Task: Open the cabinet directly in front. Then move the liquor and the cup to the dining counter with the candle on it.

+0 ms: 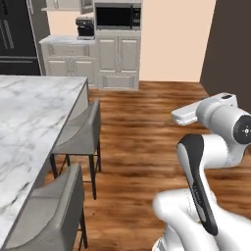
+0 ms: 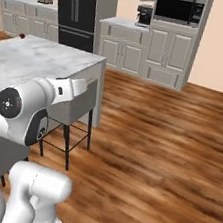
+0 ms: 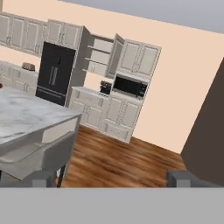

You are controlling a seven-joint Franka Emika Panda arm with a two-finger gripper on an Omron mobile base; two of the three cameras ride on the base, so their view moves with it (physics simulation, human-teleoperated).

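In the hand view the cabinet [image 3: 99, 56] hangs on the far wall above the short counter, with its doors swung open and pale shelves showing. The liquor and the cup are out of view. The dining counter [image 1: 29, 112] with its white veined marble top runs along the left, also seen in the right base view [image 2: 35, 56] and the hand view [image 3: 22, 113]. A small red thing [image 2: 22, 35] sits at its far end. My gripper [image 3: 111, 179] is open, its fingertips [image 3: 43, 178] wide apart with nothing between them, pointing across the room at the far kitchen wall.
Grey stools [image 1: 81, 135] stand along the island's right side, one close to my arm [image 2: 71, 105]. A black fridge [image 2: 75, 9], a coffee machine [image 1: 85, 28] and a microwave [image 1: 117, 16] line the far wall. Wooden floor [image 1: 147, 137] lies open to the right.
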